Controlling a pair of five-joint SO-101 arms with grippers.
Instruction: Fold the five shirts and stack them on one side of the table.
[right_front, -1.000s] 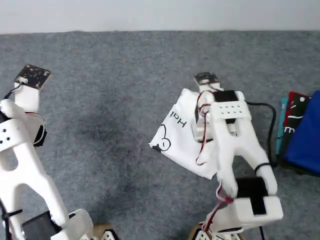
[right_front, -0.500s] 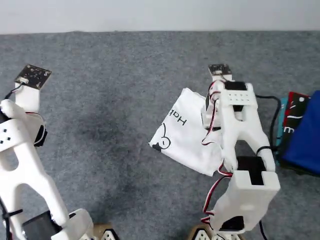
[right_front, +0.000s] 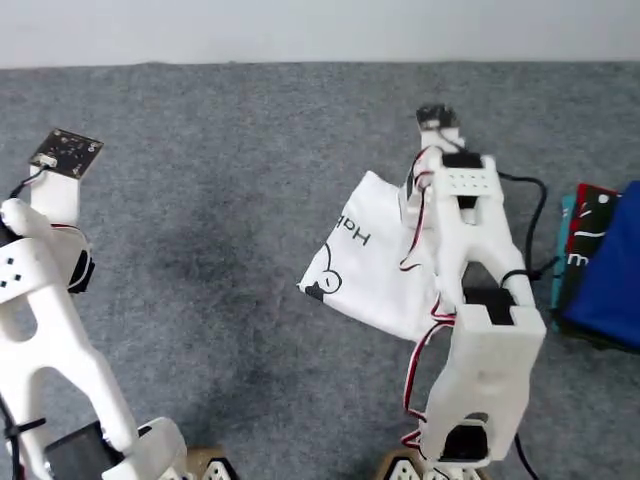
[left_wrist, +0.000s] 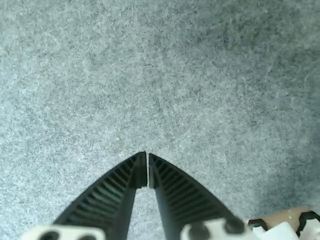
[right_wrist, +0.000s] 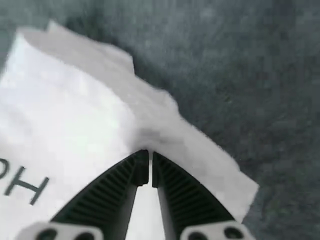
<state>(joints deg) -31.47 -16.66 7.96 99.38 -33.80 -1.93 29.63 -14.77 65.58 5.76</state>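
High view first: the white shirt (right_front: 365, 265) is lying folded on the grey bench (right_front: 220, 200), a bit right of the middle, with black print on its left part. The right arm (right_front: 475, 300) is stretched out over the shirt's right edge and covers that side of it. Over at the bench's right edge there's a stack of folded shirts (right_front: 605, 265), with a blue one on top and a red and a teal one peeking out beside it. The left arm (right_front: 45, 300) sits way off at the left edge, well apart from the white shirt.

Left wrist view: the left gripper (left_wrist: 148, 172) has its fingers pressed together, with plain grey bench under them.

Right wrist view: the right gripper (right_wrist: 150, 170) has its fingers closed too, tips right at the white shirt near its uneven edge. Can't tell if any fabric is pinched between them
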